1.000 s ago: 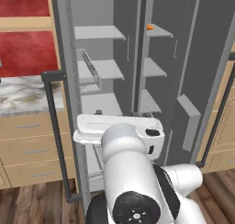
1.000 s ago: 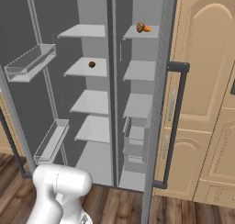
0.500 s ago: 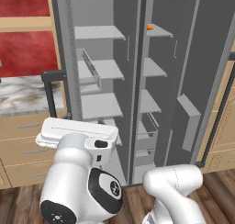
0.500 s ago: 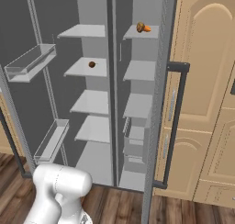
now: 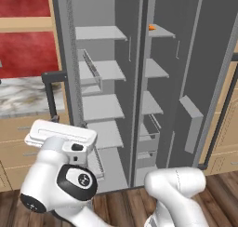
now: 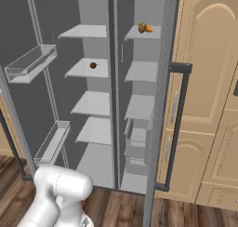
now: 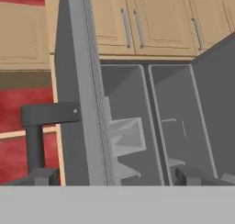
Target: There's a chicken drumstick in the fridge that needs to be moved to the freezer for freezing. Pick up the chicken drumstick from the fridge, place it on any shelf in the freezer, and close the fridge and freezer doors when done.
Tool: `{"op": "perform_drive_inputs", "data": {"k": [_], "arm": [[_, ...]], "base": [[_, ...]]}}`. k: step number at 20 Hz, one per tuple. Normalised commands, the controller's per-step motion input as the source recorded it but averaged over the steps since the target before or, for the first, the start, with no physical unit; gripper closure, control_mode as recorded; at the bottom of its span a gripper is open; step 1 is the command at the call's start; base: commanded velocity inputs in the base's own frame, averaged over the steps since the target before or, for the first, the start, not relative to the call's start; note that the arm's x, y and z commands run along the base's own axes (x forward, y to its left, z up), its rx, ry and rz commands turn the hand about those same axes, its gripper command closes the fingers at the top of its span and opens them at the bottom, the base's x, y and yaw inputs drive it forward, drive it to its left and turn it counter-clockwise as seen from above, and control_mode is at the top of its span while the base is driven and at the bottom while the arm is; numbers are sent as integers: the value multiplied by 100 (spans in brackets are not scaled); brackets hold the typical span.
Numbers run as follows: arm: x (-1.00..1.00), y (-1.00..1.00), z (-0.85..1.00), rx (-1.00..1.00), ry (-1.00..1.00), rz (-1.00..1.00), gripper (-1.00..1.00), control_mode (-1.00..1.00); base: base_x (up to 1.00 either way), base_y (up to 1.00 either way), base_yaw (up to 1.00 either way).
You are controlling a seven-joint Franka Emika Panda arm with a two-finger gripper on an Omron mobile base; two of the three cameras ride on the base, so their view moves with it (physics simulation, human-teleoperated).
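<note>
Drumstick [image 6: 144, 28], lumpy orange-brown, sits on the freezer's [image 6: 139, 105] top shelf [image 6: 148, 34], set back from its front edge. Beside the freezer, we see the fridge [image 6: 88, 105] holding a dark round ball [image 6: 93, 65] on a broad pale shelf. Both grey doors [image 6: 162, 105] stand wide. Jaws [image 7: 114, 175] spread wide, holding nothing, facing the fridge door's edge. We read no labels.
</note>
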Motion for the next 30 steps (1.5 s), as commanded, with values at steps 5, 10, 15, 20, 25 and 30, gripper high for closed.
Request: {"op": "perform_drive_inputs", "data": {"k": [5,10,15,20,25,30], "arm": [[51,37,-42,0,0,-2,-100,-100],[47,41,-31,0,0,0,-100,-100],[46,14,-31,0,3,0,-100,-100],[35,3,-27,0,5,0,-100,-100],[25,38,-36,0,3,0,-100,-100],[42,26,-21,0,2,0,-100,-100]], "base": [[0,0,0],[0,0,0],[0,0,0],[0,0,0],[0,0,0],[0,0,0]]}}
